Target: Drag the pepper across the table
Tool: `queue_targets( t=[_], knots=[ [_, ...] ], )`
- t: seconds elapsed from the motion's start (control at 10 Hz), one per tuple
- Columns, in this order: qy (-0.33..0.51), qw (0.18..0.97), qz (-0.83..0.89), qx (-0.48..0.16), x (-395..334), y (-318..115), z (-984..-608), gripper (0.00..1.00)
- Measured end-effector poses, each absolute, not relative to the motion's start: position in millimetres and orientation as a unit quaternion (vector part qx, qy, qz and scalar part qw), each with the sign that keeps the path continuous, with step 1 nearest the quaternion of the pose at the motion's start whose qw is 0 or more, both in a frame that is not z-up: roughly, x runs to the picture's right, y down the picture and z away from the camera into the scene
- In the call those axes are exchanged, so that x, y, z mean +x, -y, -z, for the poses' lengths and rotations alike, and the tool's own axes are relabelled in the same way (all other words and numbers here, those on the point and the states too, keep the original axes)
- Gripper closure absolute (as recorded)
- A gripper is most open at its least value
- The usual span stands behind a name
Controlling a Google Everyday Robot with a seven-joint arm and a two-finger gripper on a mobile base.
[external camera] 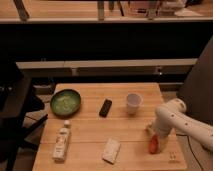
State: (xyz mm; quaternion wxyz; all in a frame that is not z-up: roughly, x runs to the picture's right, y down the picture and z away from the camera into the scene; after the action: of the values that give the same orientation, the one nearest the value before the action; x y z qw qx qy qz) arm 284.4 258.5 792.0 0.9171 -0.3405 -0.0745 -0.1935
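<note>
The red-orange pepper [153, 144] lies near the right front corner of the light wooden table [90, 129]. My gripper [151, 131] comes down from the white arm at the right and sits right above and against the pepper's far end. The arm hides most of the gripper.
A green bowl [65, 102] stands at the back left, a black rectangular object [105, 107] in the middle, a white cup [133, 102] at the back right. A white bottle [62, 141] lies at the front left, a white packet [111, 150] at the front centre.
</note>
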Motion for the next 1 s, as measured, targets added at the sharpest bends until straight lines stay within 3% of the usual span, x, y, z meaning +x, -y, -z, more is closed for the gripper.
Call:
queue_targets(
  t=[1.0],
  knots=[
    [0.082, 0.913, 0.201, -0.346, 281.5, -259.9, -794.9, 0.20]
  ],
)
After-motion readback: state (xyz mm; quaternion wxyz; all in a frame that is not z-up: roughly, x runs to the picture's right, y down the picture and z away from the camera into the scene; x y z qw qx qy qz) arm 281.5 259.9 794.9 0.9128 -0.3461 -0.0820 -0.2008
